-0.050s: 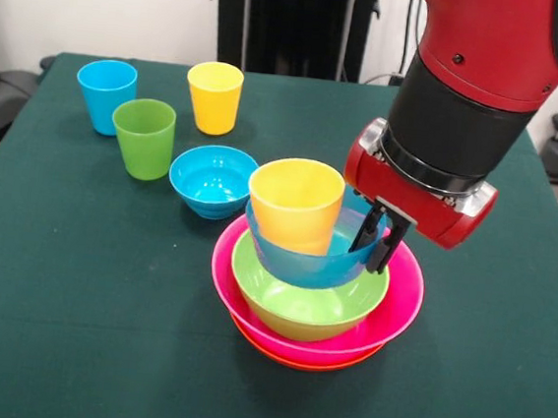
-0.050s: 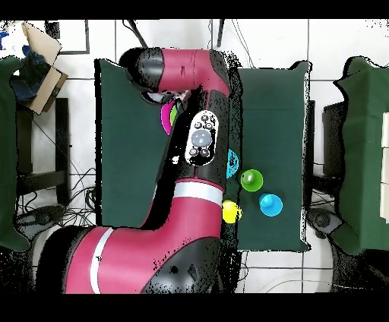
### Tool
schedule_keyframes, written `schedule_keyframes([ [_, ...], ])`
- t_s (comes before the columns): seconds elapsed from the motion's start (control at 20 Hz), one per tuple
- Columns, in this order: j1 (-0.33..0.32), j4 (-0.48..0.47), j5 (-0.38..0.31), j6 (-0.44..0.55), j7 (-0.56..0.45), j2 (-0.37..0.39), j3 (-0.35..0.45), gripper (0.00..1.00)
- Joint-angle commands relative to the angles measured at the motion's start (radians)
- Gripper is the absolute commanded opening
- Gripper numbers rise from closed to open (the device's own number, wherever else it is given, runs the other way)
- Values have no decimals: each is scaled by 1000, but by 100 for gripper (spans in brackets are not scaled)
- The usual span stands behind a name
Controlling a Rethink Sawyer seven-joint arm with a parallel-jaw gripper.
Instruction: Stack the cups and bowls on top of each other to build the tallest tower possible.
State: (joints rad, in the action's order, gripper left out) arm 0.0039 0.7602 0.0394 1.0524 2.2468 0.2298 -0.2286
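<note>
The tower stands at centre right in the front view: an orange bowl (image 1: 304, 358) at the bottom, then a pink bowl (image 1: 399, 300), a lime green bowl (image 1: 304, 310) and a tilted small blue bowl (image 1: 303, 263). A yellow-orange cup (image 1: 295, 204) leans inside the blue bowl. My gripper (image 1: 375, 243) comes down at the blue bowl's right rim, its black fingers (image 1: 365, 233) close together astride that rim. A second blue bowl (image 1: 213, 179), a green cup (image 1: 145, 137), a light blue cup (image 1: 105, 94) and a yellow cup (image 1: 214, 96) stand loose to the left.
In the overhead view my arm (image 2: 199, 144) covers the tower, leaving a pink sliver (image 2: 165, 115). The loose blue bowl (image 2: 232, 161), green cup (image 2: 252, 180), light blue cup (image 2: 270, 203) and yellow cup (image 2: 231, 211) show beside it. The green tablecloth (image 1: 55, 276) covers the table.
</note>
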Motion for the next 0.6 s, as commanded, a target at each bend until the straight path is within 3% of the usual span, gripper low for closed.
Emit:
schedule_keyframes([
  [0.05,-23,129,-90,-86,-257,2,120,0],
  [0.6,-30,205,-142,-161,-235,23,118,0],
])
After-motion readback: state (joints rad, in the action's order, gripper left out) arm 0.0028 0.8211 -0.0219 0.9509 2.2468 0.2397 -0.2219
